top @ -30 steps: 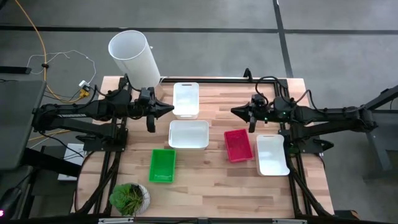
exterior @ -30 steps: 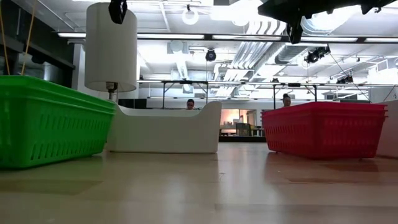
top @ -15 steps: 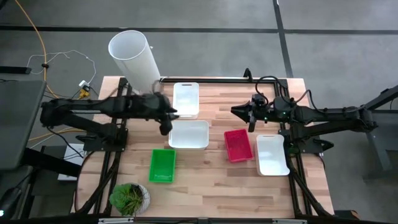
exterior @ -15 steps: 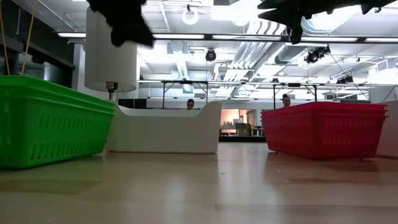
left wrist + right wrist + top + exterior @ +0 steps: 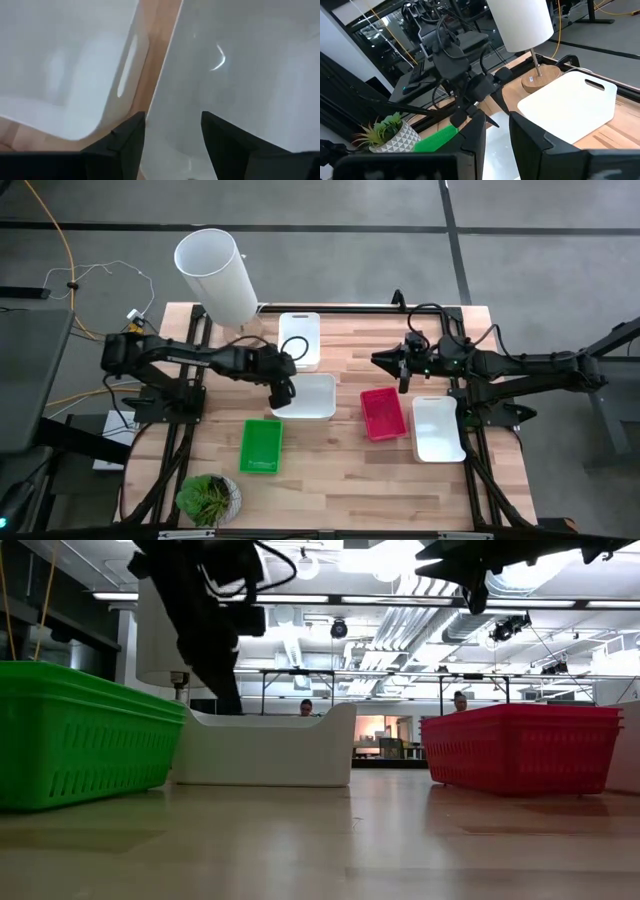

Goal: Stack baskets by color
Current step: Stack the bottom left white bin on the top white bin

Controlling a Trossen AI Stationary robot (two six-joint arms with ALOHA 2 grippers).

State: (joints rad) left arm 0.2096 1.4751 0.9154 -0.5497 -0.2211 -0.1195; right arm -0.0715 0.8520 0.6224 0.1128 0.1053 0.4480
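A white basket (image 5: 308, 397) sits mid-table, a second white basket (image 5: 299, 340) just beyond it, and a third (image 5: 438, 428) at the right. A red basket (image 5: 382, 413) and a green basket (image 5: 261, 445) rest flat on the wood. My left gripper (image 5: 283, 388) is open and tilted downward over the left end of the middle white basket (image 5: 240, 60). Its fingers (image 5: 127, 142) stand on either side of the rim, and I see no touch. My right gripper (image 5: 380, 360) hovers level above the table, open with nothing between its fingers (image 5: 475, 135).
A tall white cylinder lamp (image 5: 215, 272) stands at the far left corner, close to my left arm. A small potted plant (image 5: 208, 498) sits at the near left corner. Bare wood lies along the near edge (image 5: 350, 490). In the low view, people sit in the room beyond the table.
My left gripper has swung from beside the lamp toward the middle white basket. It has gone down and toward the near edge, and it has tipped from level to pointing steeply down. My right arm has kept still. No basket has moved.
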